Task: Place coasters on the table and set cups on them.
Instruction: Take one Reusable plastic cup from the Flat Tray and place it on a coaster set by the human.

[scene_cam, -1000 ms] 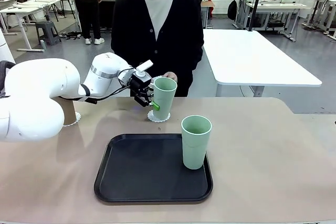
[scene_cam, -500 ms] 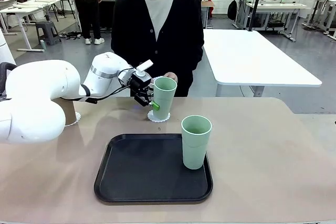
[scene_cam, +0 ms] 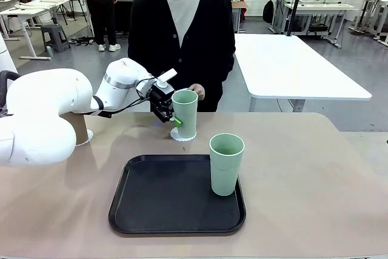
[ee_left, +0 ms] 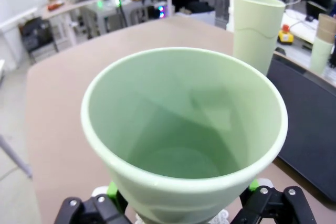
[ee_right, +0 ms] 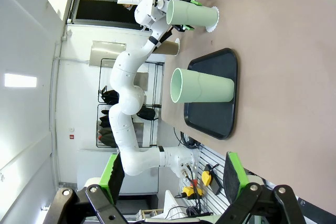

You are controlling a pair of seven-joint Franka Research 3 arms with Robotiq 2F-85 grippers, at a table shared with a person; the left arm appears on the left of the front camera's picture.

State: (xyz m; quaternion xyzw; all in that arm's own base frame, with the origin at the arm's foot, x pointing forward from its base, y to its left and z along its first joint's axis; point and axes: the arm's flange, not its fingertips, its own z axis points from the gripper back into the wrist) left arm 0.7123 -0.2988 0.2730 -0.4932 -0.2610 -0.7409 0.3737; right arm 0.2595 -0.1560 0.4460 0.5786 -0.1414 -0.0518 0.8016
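- Two look done: tan cup (scene_cam: 80, 128) on a doily at the table's (scene_cam: 303, 180) left, mint cup (scene_cam: 185, 113) upright on its scalloped doily (scene_cam: 182, 136) near the person.
- Left gripper (scene_cam: 177, 119) flanks that cup (open, cup freed); right gripper (ee_right: 173, 182) gapes, empty.
- Remaining: second mint cup (scene_cam: 226, 165), matte and tapered, on the black tray (scene_cam: 157, 198).

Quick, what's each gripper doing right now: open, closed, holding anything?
Left gripper: fingers either side of the mint cup on its coaster; open, not gripping it.
Right gripper: open, holding nothing.
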